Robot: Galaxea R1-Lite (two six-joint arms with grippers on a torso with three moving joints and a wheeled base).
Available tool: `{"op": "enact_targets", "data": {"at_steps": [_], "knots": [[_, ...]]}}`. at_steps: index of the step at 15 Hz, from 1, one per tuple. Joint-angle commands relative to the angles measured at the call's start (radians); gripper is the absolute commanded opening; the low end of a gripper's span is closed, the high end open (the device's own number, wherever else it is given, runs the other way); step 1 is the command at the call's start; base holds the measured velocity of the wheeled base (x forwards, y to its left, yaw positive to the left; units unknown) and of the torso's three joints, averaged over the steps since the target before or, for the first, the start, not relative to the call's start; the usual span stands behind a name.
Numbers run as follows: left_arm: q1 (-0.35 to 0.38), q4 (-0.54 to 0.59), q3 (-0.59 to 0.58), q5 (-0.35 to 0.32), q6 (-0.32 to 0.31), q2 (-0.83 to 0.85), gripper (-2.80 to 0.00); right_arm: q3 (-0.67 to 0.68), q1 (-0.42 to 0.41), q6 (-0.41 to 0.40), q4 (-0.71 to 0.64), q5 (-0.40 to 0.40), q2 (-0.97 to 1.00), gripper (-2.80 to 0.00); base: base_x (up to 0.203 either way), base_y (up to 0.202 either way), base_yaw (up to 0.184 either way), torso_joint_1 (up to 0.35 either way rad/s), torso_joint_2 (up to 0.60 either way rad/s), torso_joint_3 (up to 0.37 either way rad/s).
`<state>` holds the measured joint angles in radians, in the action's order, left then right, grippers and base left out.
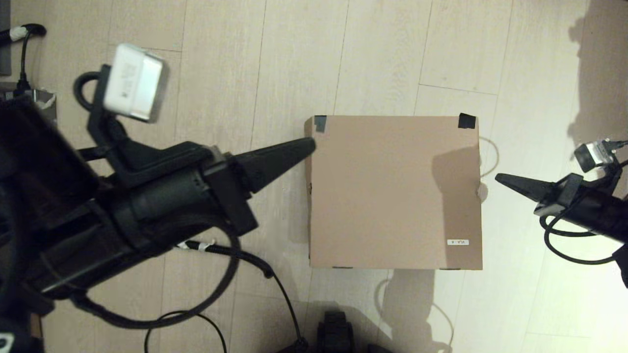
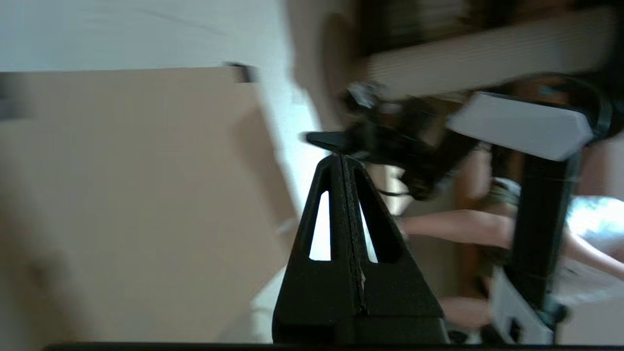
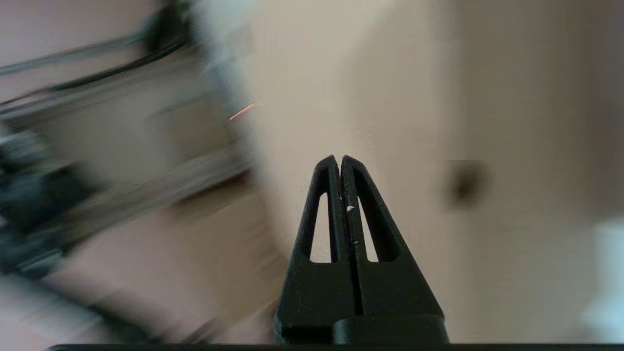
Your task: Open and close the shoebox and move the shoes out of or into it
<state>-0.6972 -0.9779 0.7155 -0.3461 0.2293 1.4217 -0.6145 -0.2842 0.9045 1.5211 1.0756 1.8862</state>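
Left gripper closed beside lidded shoebox; contents hidden.

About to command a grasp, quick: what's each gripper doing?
Left gripper: closed, empty, at the shoebox left edge.
Right gripper: closed, empty, beside its right edge.

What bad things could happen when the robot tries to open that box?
1. Both grippers are shut to thin points, the left gripper at the edge of the closed shoebox; a point might poke or dent the cardboard instead of lifting the lid.
2. The right gripper is beside the opposite edge; pushing unevenly could slide the box across the floor.
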Motion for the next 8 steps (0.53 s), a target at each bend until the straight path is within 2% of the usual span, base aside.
{"op": "enact_targets", "data": {"at_steps": [1, 2, 3, 4, 5, 6, 8], "knots": [[0.074, -0.004, -0.073, -0.002, 0.000, -0.124, -2.80, 0.046, 0.033, -0.087, 0.002, -0.198, 0.019, -2.80, 0.000, 0.000, 0.000, 0.000, 0.00, 0.000], [0.106, -0.003, -0.092, 0.000, 0.000, -0.144, -2.80, 0.061, 0.068, -0.178, -0.061, -0.339, -0.002, -2.80, 0.000, 0.000, 0.000, 0.000, 0.00, 0.000], [0.127, -0.001, -0.099, 0.001, -0.003, -0.158, -2.80, 0.066, 0.098, -0.325, -0.202, -0.454, -0.044, -2.80, 0.000, 0.000, 0.000, 0.000, 0.00, 0.000], [0.149, 0.003, -0.102, 0.002, -0.008, -0.167, -2.80, 0.065, 0.126, -0.498, -0.359, -0.595, -0.104, -2.80, 0.000, 0.000, 0.000, 0.000, 0.00, 0.000], [0.188, 0.007, -0.112, 0.003, -0.017, -0.177, -2.80, 0.059, 0.160, -0.690, -0.496, -0.778, -0.187, -2.80, 0.000, 0.000, 0.000, 0.000, 0.00, 0.000], [0.234, 0.016, -0.129, 0.004, -0.035, -0.192, -2.80, 0.061, 0.188, -0.825, -0.571, -0.891, -0.263, -2.80, 0.000, 0.000, 0.000, 0.000, 0.00, 0.000], [0.371, 0.069, -0.179, 0.031, -0.103, -0.246, -2.80, 0.101, 0.222, -1.006, -0.636, -0.969, -0.435, -2.80, 0.000, 0.000, 0.000, 0.000, 0.00, 0.000]]}}
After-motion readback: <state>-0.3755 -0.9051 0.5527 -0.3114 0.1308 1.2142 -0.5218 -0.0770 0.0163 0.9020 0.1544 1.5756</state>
